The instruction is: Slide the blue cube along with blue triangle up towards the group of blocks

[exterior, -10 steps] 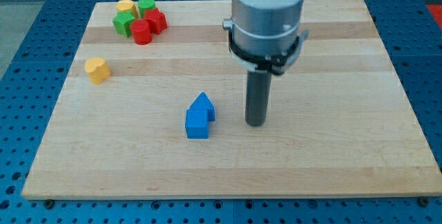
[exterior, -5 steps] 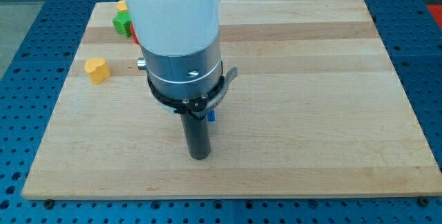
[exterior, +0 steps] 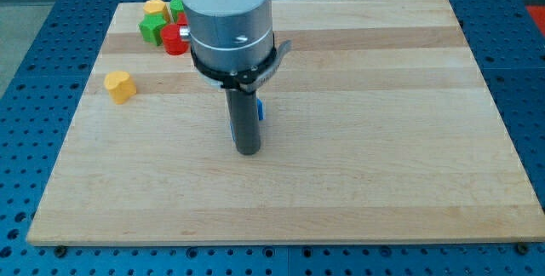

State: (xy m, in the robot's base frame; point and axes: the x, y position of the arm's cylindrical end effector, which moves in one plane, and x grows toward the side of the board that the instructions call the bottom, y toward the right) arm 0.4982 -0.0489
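My tip [exterior: 247,151] rests on the wooden board [exterior: 383,97], a little left of its centre. The arm and rod hide nearly all of the blue blocks; only a thin blue sliver [exterior: 261,111] shows at the rod's right edge, just below the arm's collar, and a thinner one at its left edge, lower down. I cannot tell the cube from the triangle. The group of blocks lies at the view's top left: a yellow block [exterior: 155,8], a green block [exterior: 177,6], a green block [exterior: 152,28] and a red block [exterior: 175,40], partly covered by the arm.
A lone yellow block [exterior: 120,85] lies near the board's left edge, below the group. The board is ringed by a blue perforated table [exterior: 34,97].
My tip swung from the right of the blue blocks to below them, then moved toward the view's top. The blue sliver shifted upward with it.
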